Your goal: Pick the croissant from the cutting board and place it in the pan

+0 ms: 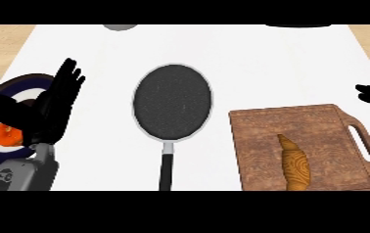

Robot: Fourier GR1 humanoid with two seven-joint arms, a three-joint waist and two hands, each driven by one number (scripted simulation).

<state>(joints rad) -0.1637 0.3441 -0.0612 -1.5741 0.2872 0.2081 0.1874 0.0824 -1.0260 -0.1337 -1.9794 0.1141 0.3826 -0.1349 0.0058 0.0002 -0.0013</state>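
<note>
The golden-brown croissant (294, 164) is seen lying on the brown wooden cutting board (260, 144), right of the dark round pan (172, 101). The left hand (57, 102) is held open, fingers up. Only a tip of the right hand (363, 92) shows; its state cannot be told. No writing is readable.

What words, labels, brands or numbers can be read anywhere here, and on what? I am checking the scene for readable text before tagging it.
None can be read.
The dark round frying pan, the brown wooden cutting board and the golden-brown croissant on it carry no lettering.
A dark mark on the grey left forearm near the lower left edge may be a character, but it is cut off and unreadable.
</note>
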